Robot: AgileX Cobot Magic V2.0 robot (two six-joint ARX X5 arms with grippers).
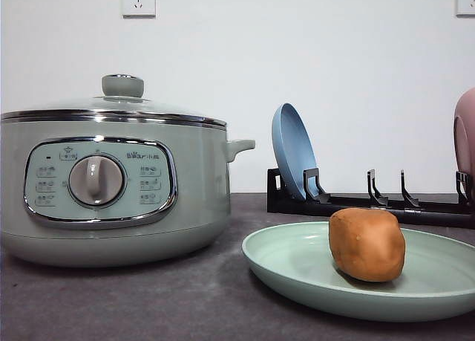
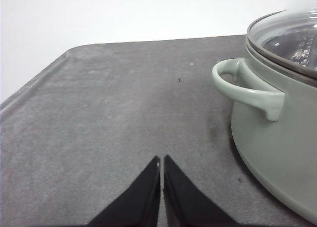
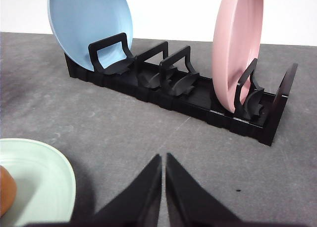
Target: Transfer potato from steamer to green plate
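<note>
The steamer (image 1: pixel 111 185) panel reads "Bear" beside small Chinese characters.

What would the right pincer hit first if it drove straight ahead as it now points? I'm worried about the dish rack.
Probably the black dish rack, about where its empty middle slots lie between the blue plate and pink plate. Bare table lies before that. The right pincer is shut; depth is uncertain.

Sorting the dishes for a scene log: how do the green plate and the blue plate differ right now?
The green plate lies flat on the table, while the blue plate stands on edge in the black rack. The green plate holds the potato; the blue plate carries nothing. The green one is pale mint, the other light blue. Both are round, shallow and matte.
</note>
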